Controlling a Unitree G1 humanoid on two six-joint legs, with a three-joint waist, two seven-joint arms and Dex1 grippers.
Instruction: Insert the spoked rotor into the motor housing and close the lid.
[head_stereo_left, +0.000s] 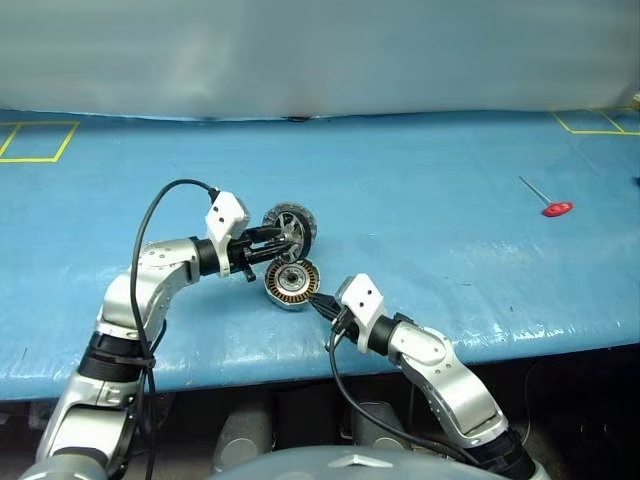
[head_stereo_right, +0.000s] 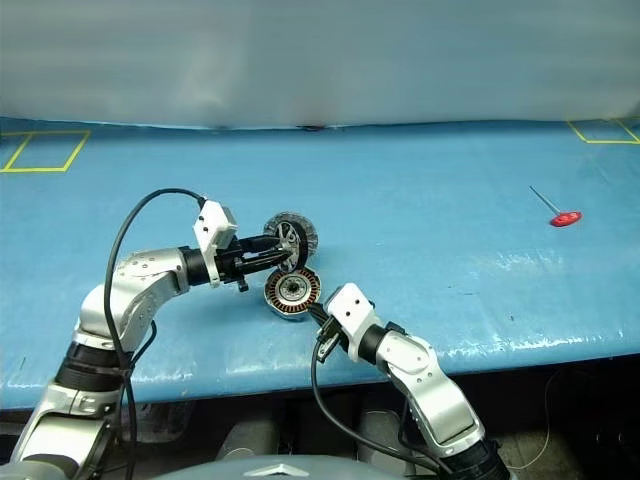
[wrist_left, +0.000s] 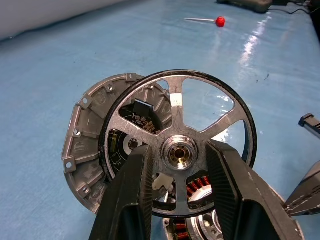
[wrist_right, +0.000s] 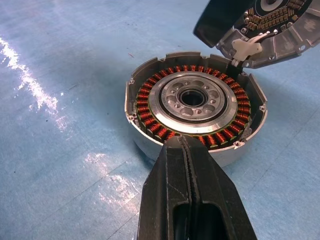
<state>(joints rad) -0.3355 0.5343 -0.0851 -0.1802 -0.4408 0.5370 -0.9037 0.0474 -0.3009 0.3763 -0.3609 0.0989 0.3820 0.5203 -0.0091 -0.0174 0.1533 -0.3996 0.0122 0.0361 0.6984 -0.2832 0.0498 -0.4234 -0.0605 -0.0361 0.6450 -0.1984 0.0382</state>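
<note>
- Black fingers of the left tool clamp the spoked rotor at its hub, upright above the housing; stiff, light metal.
- Motor housing sits open on the blue bench, its lid off and behind it.
- Right tool, closed and empty, touches the housing's rim.

Head stereo pair high above motor housing — wrist cameras close, both facing it

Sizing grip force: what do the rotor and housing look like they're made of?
Spoked rotor: bare metal spokes and hub, likely aluminium, matte silver; glossy black rim, material unclear. Motor housing: light grey cast-looking metal shell, copper-coloured windings, machined silver centre.
</note>
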